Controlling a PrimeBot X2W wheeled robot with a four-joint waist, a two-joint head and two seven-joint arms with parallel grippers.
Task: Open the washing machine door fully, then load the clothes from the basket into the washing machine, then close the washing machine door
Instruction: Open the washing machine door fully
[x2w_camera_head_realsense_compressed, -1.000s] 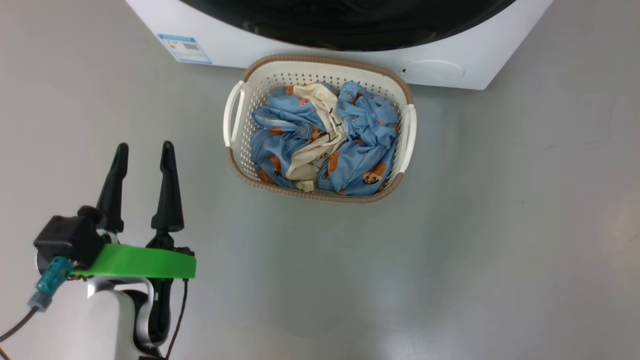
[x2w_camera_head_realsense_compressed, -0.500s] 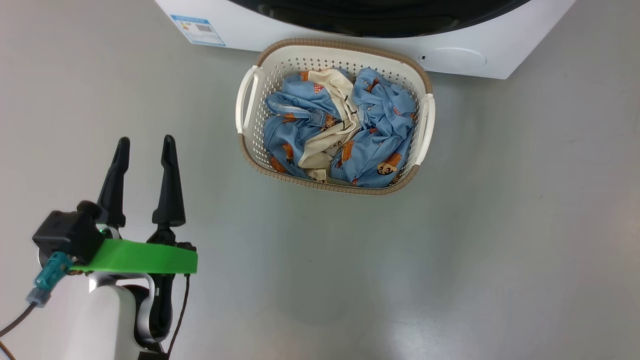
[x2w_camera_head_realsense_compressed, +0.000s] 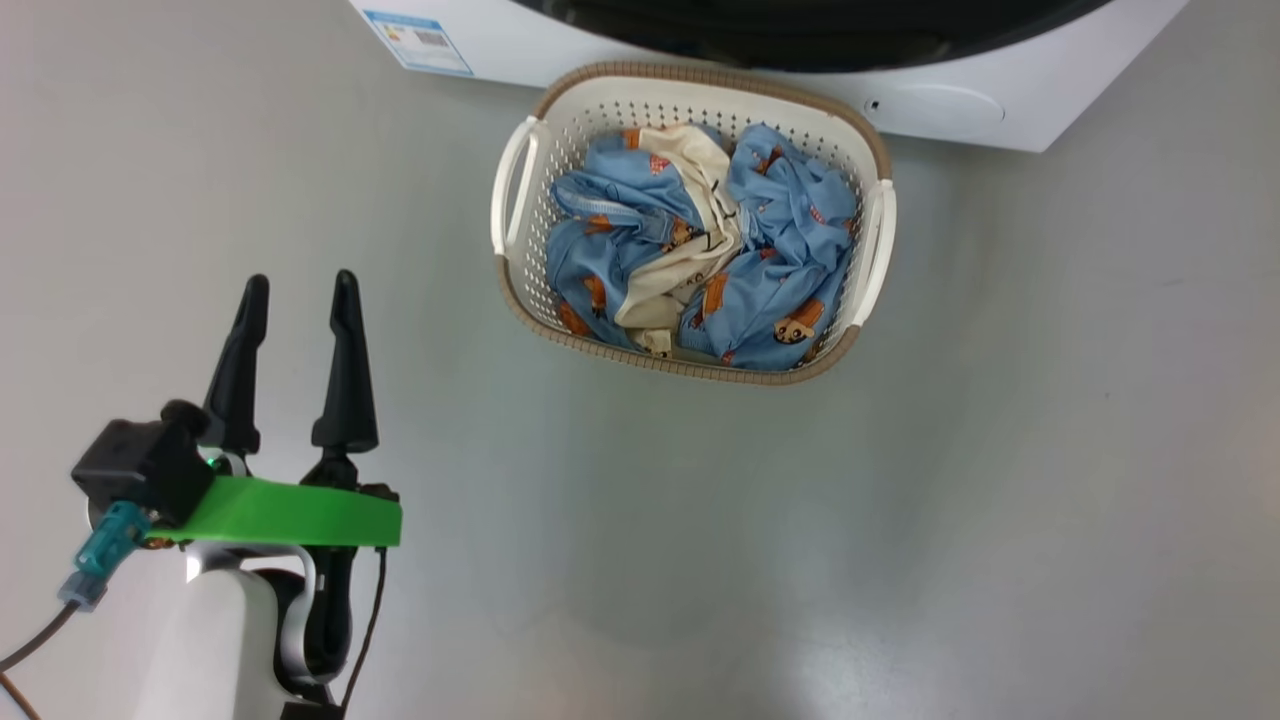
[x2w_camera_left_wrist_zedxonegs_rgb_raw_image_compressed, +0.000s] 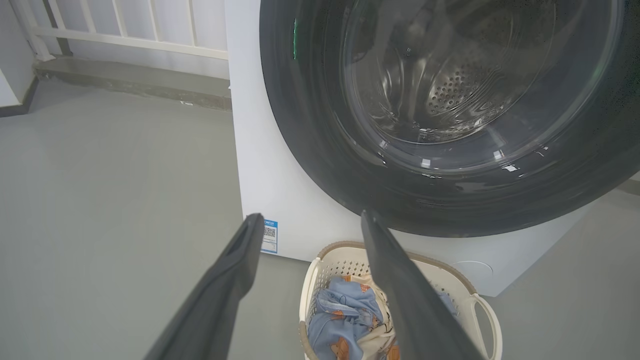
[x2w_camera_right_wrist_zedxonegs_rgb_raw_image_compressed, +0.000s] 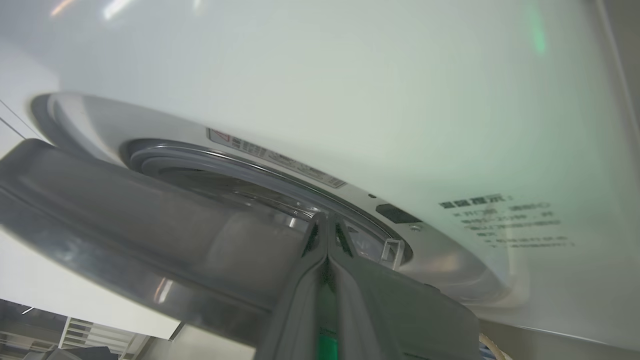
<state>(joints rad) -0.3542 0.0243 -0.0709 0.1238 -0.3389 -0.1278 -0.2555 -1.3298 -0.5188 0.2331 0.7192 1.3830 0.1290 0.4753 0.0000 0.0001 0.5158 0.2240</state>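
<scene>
Head view, left gripper (x2w_camera_head_realsense_compressed: 300, 283) fingers apart, empty, basket (x2w_camera_head_realsense_compressed: 690, 72) of clothes (x2w_camera_head_realsense_compressed: 790, 250) well apart up-right, just beside washing machine (x2w_camera_head_realsense_compressed: 1000, 100).

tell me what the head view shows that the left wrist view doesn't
The head view adds the whole cream-white perforated basket and the green band behind the open left end effector. The left wrist view adds the glass centre of the round glossy black washing machine door, the steel drum behind it, and a white railing. Both share the basket, the light blue printed clothes, the white washing machine and its blue label sticker.
</scene>
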